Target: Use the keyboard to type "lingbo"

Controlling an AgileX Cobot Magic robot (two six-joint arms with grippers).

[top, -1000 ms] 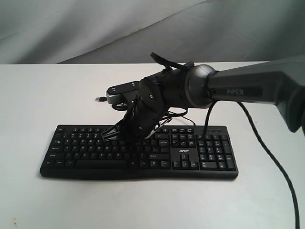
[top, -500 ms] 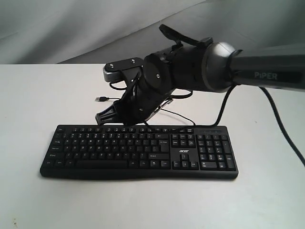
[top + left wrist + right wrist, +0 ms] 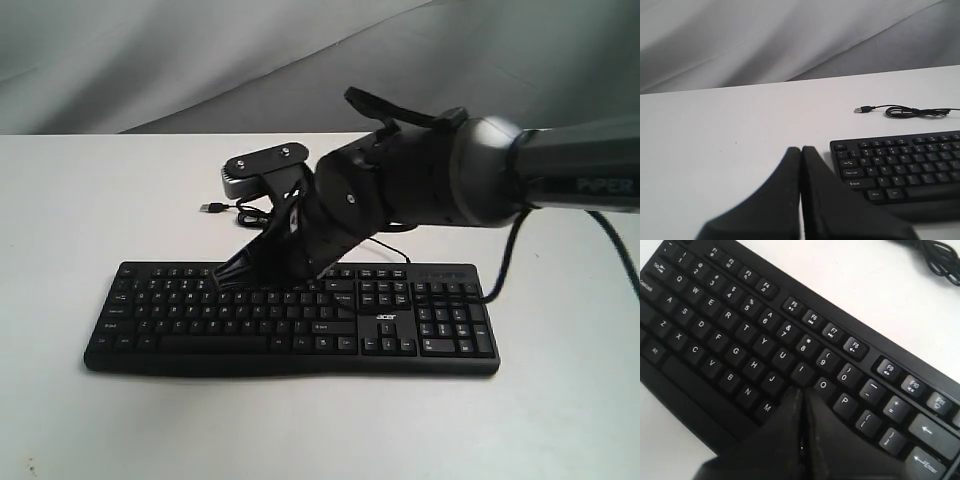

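Note:
The black keyboard (image 3: pixel 180 322) lies across the white table, its acer logo (image 3: pixel 386 316) above the arrow keys. My right gripper (image 3: pixel 221 280) reaches in from the right, shut and holding nothing, its tip slanting down over the letter keys. In the right wrist view the shut right gripper (image 3: pixel 802 391) points at the K key area of the keyboard (image 3: pixel 715 330), just below the I key (image 3: pixel 801 369) and O key (image 3: pixel 823 385). Whether it touches a key is unclear. My left gripper (image 3: pixel 801 149) is shut and empty over bare table, beside the end of the keyboard (image 3: pixel 900 165) that holds Tab and Caps Lock.
The thin black USB cable runs behind the keyboard, ending in a loose plug (image 3: pixel 211 208) on the table, also seen as the plug (image 3: pixel 860 109). A coil of cable (image 3: pixel 940 260) lies past the function row. Grey cloth (image 3: pixel 150 60) backs the table.
The right gripper lifted off the keys and drew back above the keyboard's far edge, then came down again toward the letter keys, over about the same place. The keyboard stayed put.

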